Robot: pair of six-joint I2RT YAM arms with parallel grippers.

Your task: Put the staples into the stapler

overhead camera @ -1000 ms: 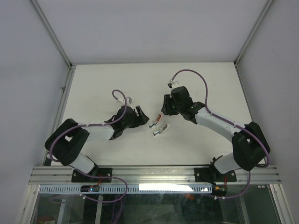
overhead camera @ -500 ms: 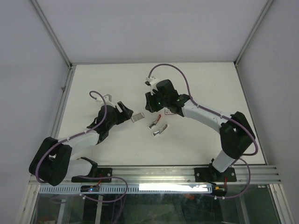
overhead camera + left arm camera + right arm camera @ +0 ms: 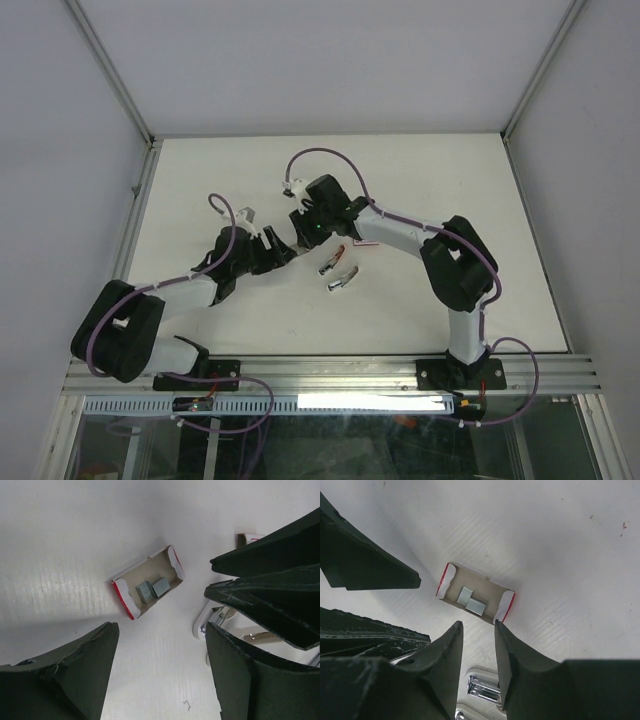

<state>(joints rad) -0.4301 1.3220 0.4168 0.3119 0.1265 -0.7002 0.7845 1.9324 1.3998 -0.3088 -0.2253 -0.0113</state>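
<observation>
- Fingers point(image 3: 520, 670) of the right gripper point(image 3: 476, 630) stand only a narrow gap apart and hold nothing. They hang just above the staples point(image 3: 475, 600).
- The left gripper point(image 3: 161, 630) is spread wide and empty. It comes at the same box from the opposite side, tips toward the right one's.
- The staples lie flat on the table point(image 3: 75, 540) with the tray open upward. Two short silvery strips point(image 3: 471, 600) sit loose in its middle.
- To my judgement, one gripper should steady the cardboard wall while the other comes straight down on a strip's long sides. The pinch should be light, so the strip does not break apart.
- The stapler point(image 3: 338, 280) lies just beside the box, hinged open, with its chrome channel point(image 3: 210, 622) showing. The strip should be carried to it level.
- Both grippers crowd one tiny box, so I would move them in turn to avoid a knock.
</observation>
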